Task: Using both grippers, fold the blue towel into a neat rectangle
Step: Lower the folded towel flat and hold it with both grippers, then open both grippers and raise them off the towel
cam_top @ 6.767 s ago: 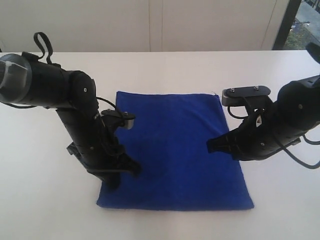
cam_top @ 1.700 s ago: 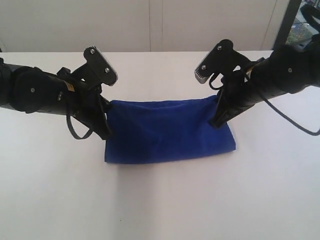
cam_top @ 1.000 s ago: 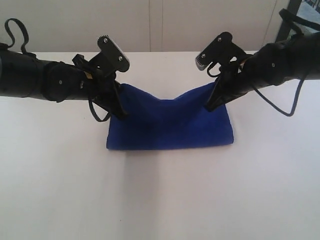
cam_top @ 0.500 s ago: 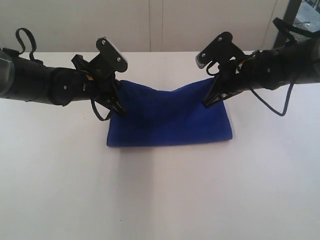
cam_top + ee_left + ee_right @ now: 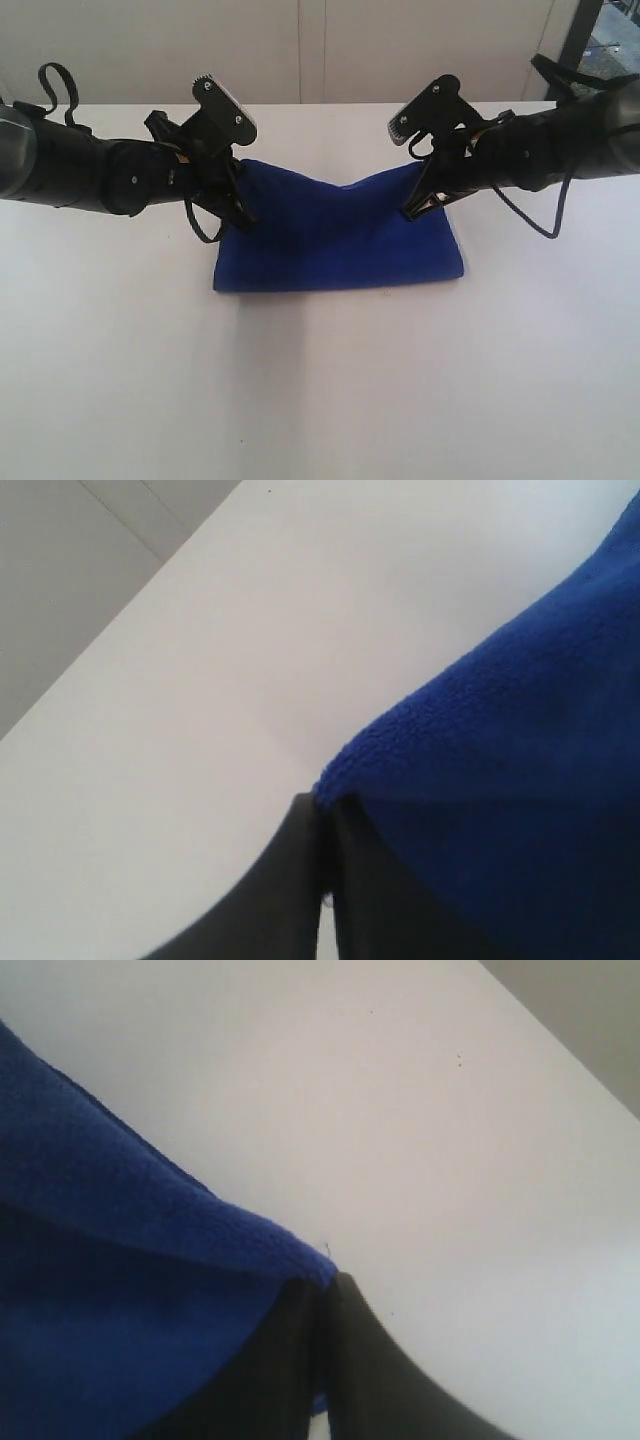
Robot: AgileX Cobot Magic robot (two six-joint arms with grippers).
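The blue towel (image 5: 335,240) lies folded in half on the white table, its fold toward the front and its top layer lifted at both far corners so the far edge sags in the middle. My left gripper (image 5: 243,222) is shut on the towel's far left corner; in the left wrist view the black jaws (image 5: 326,810) pinch the blue edge (image 5: 500,740). My right gripper (image 5: 412,212) is shut on the far right corner, and the right wrist view shows the jaws (image 5: 325,1285) closed on the cloth (image 5: 120,1260).
The white table (image 5: 320,400) spreads wide in front of the towel and to both sides. A pale wall (image 5: 300,50) runs behind the table's far edge. A dark post (image 5: 578,40) stands at the back right.
Over the last second both grippers have kept the towel's held corners almost still. The towel's front fold has stayed put.
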